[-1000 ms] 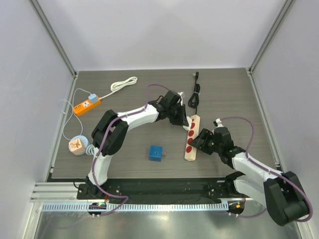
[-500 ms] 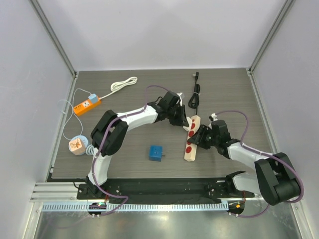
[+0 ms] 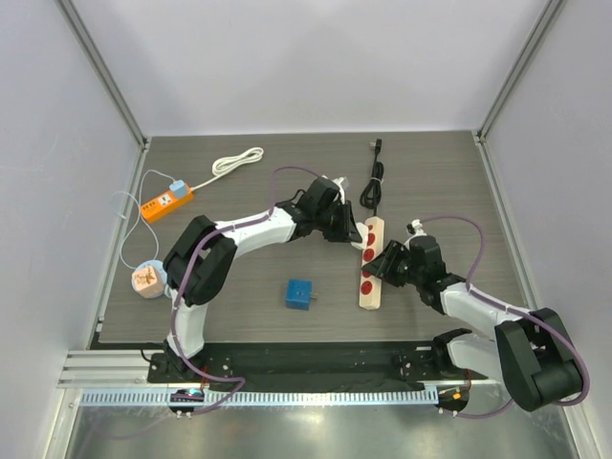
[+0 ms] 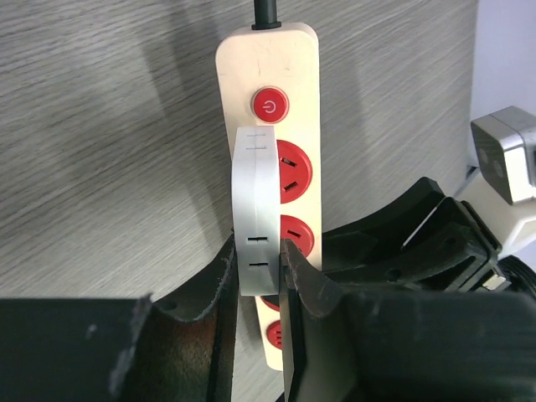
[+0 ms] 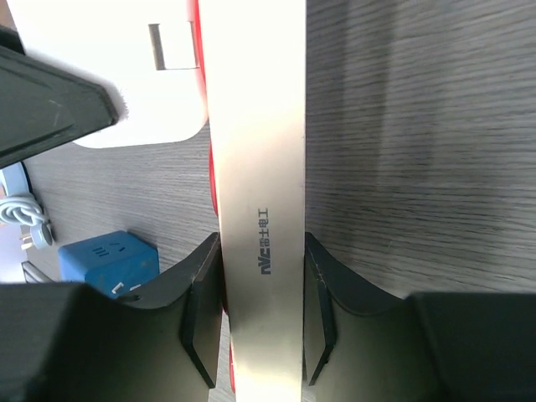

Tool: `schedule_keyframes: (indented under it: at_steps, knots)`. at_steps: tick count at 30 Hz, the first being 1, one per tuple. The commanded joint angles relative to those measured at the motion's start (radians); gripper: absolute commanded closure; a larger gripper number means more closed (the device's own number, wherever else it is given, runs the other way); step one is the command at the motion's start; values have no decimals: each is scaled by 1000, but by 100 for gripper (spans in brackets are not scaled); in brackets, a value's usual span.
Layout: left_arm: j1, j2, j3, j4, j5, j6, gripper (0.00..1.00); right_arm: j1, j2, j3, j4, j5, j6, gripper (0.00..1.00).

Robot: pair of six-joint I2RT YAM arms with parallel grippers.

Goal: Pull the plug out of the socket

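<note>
Frame centre, top view: left gripper (image 4: 258, 261) clamps the white plug (image 4: 254, 184); right gripper (image 5: 261, 293) clamps the power strip (image 5: 260, 126). Both grips set. Plug apparently not yet out; pull remains.

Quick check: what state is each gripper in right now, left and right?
Left gripper: jaws shut on the white plug.
Right gripper: jaws shut on the power strip.

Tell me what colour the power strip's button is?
The button is red, clearest in the left wrist view.
</note>
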Motion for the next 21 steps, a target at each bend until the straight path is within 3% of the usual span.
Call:
schedule_keyframes:
  at_steps: [1, 10, 21]
  knots:
    - [-9, -134, -18, 35, 99, -19, 100, -33, -6, -24, -55, 300, 29, 99]
    - [-9, -203, -90, 77, 46, -13, 100, -63, -65, -50, -66, 309, 64, 99]
    - [-9, -272, -148, 69, 38, -1, 100, -163, -49, -70, -66, 197, 93, 99]
